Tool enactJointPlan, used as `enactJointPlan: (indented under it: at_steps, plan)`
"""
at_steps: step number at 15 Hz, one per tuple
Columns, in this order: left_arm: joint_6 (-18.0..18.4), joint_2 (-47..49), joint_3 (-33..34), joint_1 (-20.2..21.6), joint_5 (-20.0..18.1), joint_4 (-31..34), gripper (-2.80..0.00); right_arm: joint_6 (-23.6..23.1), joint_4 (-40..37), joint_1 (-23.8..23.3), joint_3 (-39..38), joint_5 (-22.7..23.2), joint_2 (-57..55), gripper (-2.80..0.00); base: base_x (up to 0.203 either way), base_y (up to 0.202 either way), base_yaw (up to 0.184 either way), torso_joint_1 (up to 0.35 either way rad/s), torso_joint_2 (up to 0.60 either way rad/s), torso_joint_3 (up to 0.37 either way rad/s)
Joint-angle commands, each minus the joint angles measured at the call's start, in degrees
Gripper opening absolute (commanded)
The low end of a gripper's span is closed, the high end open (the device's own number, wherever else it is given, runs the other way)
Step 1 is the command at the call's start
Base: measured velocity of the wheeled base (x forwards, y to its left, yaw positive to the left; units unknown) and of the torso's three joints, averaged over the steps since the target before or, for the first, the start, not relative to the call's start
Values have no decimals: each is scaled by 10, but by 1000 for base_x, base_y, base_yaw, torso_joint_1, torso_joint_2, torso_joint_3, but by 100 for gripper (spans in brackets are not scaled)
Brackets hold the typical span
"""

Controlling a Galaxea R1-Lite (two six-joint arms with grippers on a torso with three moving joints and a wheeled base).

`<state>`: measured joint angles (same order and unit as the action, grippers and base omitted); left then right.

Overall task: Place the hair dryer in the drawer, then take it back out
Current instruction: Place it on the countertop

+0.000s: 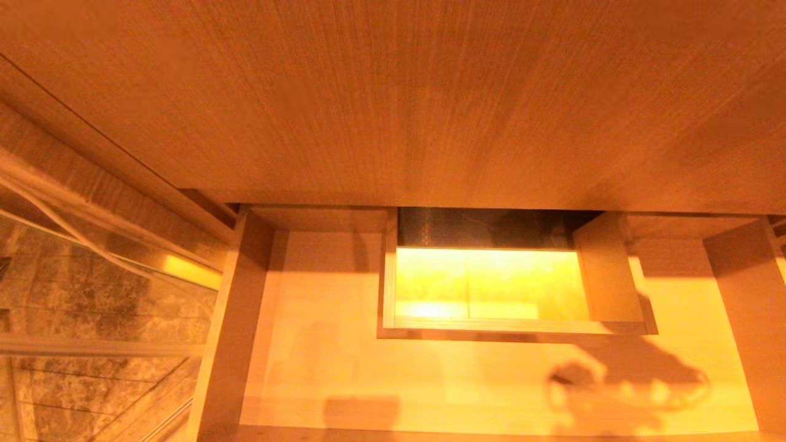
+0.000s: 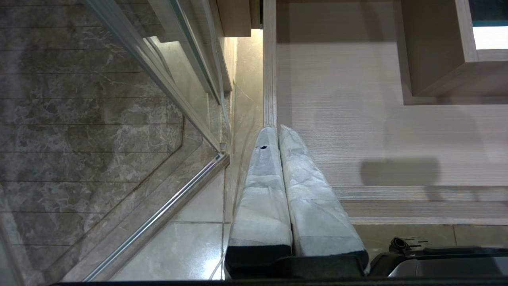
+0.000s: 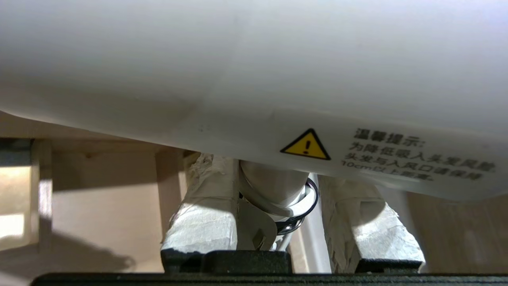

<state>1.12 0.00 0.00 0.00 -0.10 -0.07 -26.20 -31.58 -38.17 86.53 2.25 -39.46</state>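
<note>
The drawer [image 1: 344, 368] is pulled open below me, light wood with a boxed rectangular cutout [image 1: 491, 288] at its back. In the right wrist view the white hair dryer [image 3: 254, 71] fills the upper part, with a yellow warning triangle on its body. My right gripper [image 3: 274, 167] is shut on the hair dryer's handle, one taped finger [image 3: 202, 222] on each side, above the drawer's wood [image 3: 103, 206]. Neither the dryer nor this gripper appears in the head view; only their shadow falls on the drawer floor at the front right. My left gripper [image 2: 278, 129] hangs shut and empty by the drawer's left wall.
A tall plain wood panel [image 1: 393, 92] stands above the drawer. A glass partition with a metal frame [image 2: 158, 79] and marble tiles [image 1: 92, 307] lie to the left. The tiled floor [image 2: 190, 238] lies below the left gripper, and part of my dark base [image 2: 436, 258] is near it.
</note>
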Motion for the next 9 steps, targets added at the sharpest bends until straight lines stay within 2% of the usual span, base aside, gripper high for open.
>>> enactJointPlan:
  at_steps: [1,4,9]
  plan:
    - [0,0,1,0,0,0,-280,-4,0,1,-15,0,15,-280,0,0,0,0,0,0]
    - [0,0,1,0,0,0,-280,-18,15,1,-54,-2,47,-280,0,0,0,0,0,0]
    - [0,0,1,0,0,0,-280,-21,11,1,-33,-1,41,-280,0,0,0,0,0,0]
